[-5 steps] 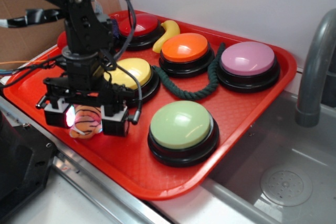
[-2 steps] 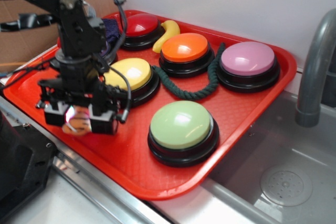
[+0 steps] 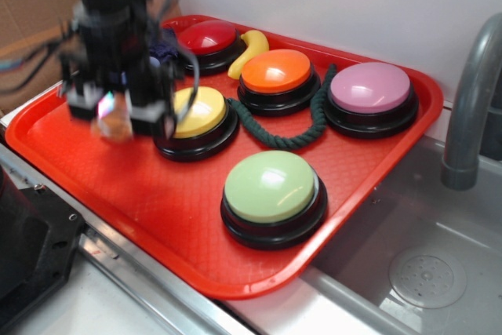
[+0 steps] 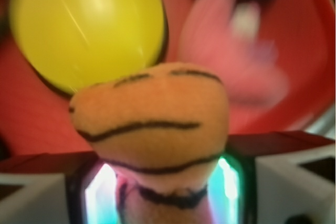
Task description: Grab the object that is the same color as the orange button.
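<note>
Lifted off the red tray [image 3: 369, 170] now, gripper [image 3: 116, 119] clamped on the orange tiger [image 4: 149, 124], hanging beside the yellow button [image 3: 202, 111].

- My claw [image 3: 115, 111] grips the orange tiger [image 3: 115, 123] above the red tray [image 3: 94, 170].
- The orange button [image 3: 276, 71] sits behind the yellow button [image 3: 200, 111].

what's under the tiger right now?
Bare red tray below the plush tiger, which hangs clamped in the gripper. In the wrist view, the yellow button lies beyond it; the toy's lower body is hidden.
</note>
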Available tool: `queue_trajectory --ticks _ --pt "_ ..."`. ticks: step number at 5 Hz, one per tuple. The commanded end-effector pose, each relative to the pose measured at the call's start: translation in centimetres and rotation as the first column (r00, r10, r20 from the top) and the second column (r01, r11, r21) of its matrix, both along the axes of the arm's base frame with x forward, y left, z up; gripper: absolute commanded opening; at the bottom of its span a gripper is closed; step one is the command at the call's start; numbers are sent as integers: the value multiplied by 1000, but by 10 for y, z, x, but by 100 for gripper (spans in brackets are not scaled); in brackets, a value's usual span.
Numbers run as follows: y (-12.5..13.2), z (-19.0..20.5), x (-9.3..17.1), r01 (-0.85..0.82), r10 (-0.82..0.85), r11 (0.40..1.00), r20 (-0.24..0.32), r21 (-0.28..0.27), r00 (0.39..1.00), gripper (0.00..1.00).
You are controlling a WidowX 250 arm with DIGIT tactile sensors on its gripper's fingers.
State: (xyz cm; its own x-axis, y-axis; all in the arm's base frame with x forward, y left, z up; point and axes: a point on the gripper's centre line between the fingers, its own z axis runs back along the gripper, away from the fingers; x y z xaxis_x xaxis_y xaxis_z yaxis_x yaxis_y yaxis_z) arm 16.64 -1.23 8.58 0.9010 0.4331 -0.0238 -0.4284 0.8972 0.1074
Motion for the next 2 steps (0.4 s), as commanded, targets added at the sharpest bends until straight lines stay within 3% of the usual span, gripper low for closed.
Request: queue_trajectory --ticks 1,2 --pt "37 63 25 176 -172 984 142 -18 975 0" --pt "44 69 29 217 -214 976 152 -4 965 0"
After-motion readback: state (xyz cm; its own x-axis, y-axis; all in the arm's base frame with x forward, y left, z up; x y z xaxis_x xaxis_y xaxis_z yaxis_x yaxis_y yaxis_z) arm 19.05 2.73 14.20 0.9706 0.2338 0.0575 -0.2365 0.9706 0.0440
